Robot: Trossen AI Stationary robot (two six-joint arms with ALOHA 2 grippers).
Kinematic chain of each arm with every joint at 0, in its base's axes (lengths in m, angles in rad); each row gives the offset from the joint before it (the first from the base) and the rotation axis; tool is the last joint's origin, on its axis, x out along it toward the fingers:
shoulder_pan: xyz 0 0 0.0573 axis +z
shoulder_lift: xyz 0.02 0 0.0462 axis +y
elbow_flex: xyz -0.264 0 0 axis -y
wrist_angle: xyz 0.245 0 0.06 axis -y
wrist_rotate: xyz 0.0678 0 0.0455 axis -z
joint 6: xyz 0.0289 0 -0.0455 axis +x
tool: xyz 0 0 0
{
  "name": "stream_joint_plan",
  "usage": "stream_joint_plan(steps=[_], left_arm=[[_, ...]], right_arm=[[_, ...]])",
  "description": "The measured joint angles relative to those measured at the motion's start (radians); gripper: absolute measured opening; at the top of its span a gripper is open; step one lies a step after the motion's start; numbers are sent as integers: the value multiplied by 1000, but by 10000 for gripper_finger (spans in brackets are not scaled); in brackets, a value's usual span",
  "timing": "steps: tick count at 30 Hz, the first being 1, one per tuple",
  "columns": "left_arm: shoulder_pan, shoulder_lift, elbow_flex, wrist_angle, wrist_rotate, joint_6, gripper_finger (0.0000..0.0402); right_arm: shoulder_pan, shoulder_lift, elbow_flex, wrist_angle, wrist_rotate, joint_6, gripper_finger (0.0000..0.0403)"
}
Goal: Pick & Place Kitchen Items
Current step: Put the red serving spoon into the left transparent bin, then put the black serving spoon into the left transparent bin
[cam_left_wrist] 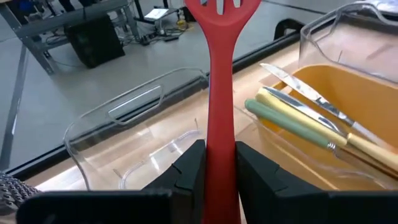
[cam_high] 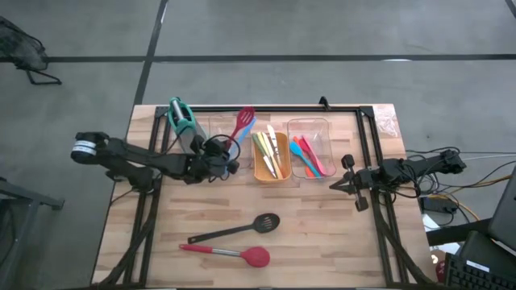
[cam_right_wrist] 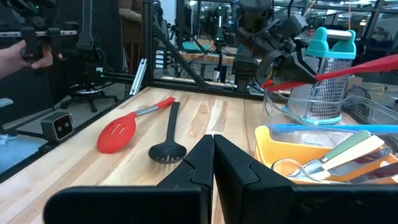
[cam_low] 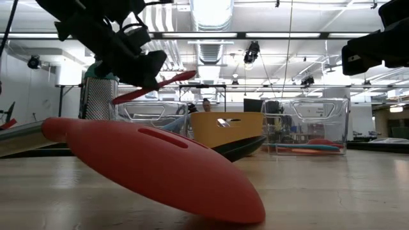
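My left gripper (cam_high: 226,153) is shut on a red slotted spatula (cam_high: 244,122), held above a clear tray (cam_left_wrist: 134,134) with a blue utensil in it at the table's far side. The spatula also shows in the low view (cam_low: 156,86). A long red spoon (cam_high: 230,254) and a black slotted spoon (cam_high: 235,229) lie flat on the table near its front edge. An orange tray (cam_high: 260,171) holds pale-handled knives (cam_left_wrist: 311,118). A second clear tray (cam_high: 326,129) holds small pink, orange and teal utensils (cam_high: 309,157). My right gripper (cam_high: 343,184) is shut and empty at the right. My left gripper pinches the spatula's red handle (cam_left_wrist: 221,140) between its two fingers. The fingers come nearly level from the table's left, and the handle runs forward out of them. The spatula is lifted clear, its slotted head (cam_left_wrist: 221,7) tilted up and away over the clear tray.
A teal-and-grey upright grater (cam_high: 181,119) stands at the far left, close behind my left gripper. A black frame rail (cam_high: 266,108) runs along the table's far edge. Bare wood lies between the trays and the two long spoons.
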Motion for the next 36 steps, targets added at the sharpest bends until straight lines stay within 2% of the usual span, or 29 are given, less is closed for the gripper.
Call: stream_joint_plan(steps=[14,21,36], left_arm=[[6,82,-48,-4,-12,-116,76],[8,96,-48,-4,3,-118,77],[7,96,-46,-4,5,-168,119]], right_arm=[[0,0,0,0,0,0,9],[0,0,0,0,0,-1,8],[0,0,0,0,0,0,8]])
